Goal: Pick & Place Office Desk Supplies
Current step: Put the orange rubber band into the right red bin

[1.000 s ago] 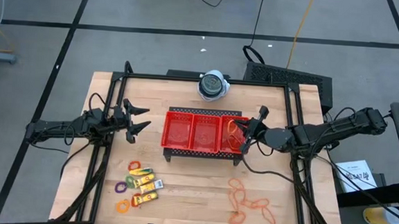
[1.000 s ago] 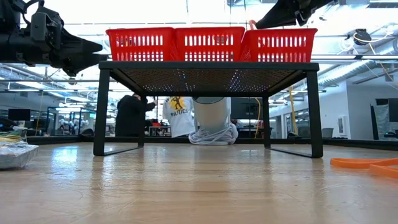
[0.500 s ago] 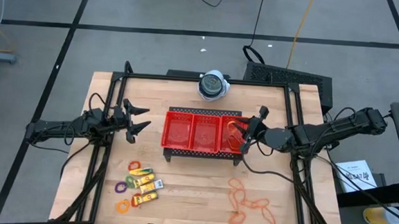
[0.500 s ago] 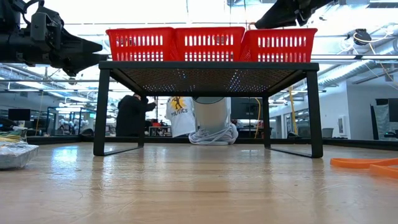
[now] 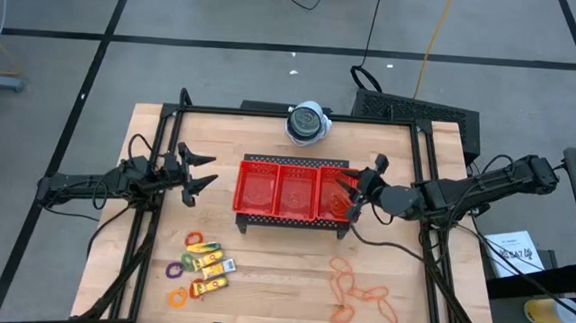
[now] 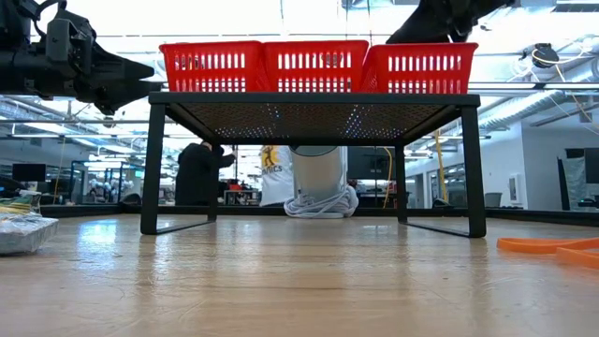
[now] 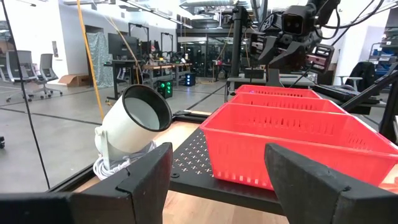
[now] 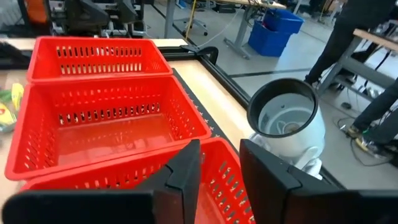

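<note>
The red mesh tray (image 5: 295,163) stands on a black raised shelf at mid-table. My right gripper (image 5: 351,191) hovers open over the tray's right compartment (image 8: 217,186), with nothing between its fingers (image 8: 186,180). My left gripper (image 5: 202,173) waits open, left of the tray and above the table. Orange rubber-band loops (image 5: 360,291) lie on the near right of the table. Yellow packets (image 5: 211,267) and small coloured rings (image 5: 174,270) lie near left. In the low view the right gripper (image 6: 416,28) sits just above the tray's rim (image 6: 421,45).
A round white-grey device (image 5: 308,123) sits beyond the tray at the far edge, seen also in the right wrist view (image 8: 286,121). The black shelf frame (image 6: 314,98) holds the tray up on legs. People stand in the room behind.
An orange rubber-band loop that showed at my right gripper's fingertips, just above the rim of the tray's right compartment, has gone down out of sight behind the rim. The right gripper has stayed at about the same place above the rim.
</note>
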Available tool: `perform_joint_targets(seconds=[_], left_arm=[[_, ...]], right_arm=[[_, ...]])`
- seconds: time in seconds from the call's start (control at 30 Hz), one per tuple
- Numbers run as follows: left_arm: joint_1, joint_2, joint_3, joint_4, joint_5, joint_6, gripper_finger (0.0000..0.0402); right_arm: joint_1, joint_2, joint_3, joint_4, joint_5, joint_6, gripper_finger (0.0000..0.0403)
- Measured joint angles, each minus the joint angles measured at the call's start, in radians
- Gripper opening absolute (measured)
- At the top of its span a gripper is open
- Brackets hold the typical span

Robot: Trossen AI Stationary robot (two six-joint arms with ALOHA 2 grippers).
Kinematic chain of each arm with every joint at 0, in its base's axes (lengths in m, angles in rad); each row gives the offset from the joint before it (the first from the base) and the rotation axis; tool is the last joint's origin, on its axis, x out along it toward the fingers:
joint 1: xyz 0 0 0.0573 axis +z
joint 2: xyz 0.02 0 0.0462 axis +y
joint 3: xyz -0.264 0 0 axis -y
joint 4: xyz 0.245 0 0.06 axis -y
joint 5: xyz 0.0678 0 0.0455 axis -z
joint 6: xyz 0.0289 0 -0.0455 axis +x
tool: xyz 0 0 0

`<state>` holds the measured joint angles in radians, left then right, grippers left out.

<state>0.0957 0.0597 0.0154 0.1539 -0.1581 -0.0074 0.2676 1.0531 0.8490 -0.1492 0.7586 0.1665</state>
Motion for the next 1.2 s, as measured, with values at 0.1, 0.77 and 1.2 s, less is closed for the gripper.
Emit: perform_joint_targets(seconds=[0.1, 0.77, 1.2], left_arm=[[0.000, 0.000, 0.000, 0.000, 0.000, 0.000, 0.0267], [0.000, 0.000, 0.000, 0.000, 0.000, 0.000, 0.0267], [0.000, 0.000, 0.000, -0.001, 0.000, 0.000, 0.0267]], right_arm=[[0.003, 0.000, 0.000, 0.002, -0.001, 0.009, 0.0120], [0.325, 0.059, 0.000, 0.651, -0.599, -0.249, 0.0178], [0.632, 0.293, 0.245, 0.422, -0.254, -0.290, 0.0213]])
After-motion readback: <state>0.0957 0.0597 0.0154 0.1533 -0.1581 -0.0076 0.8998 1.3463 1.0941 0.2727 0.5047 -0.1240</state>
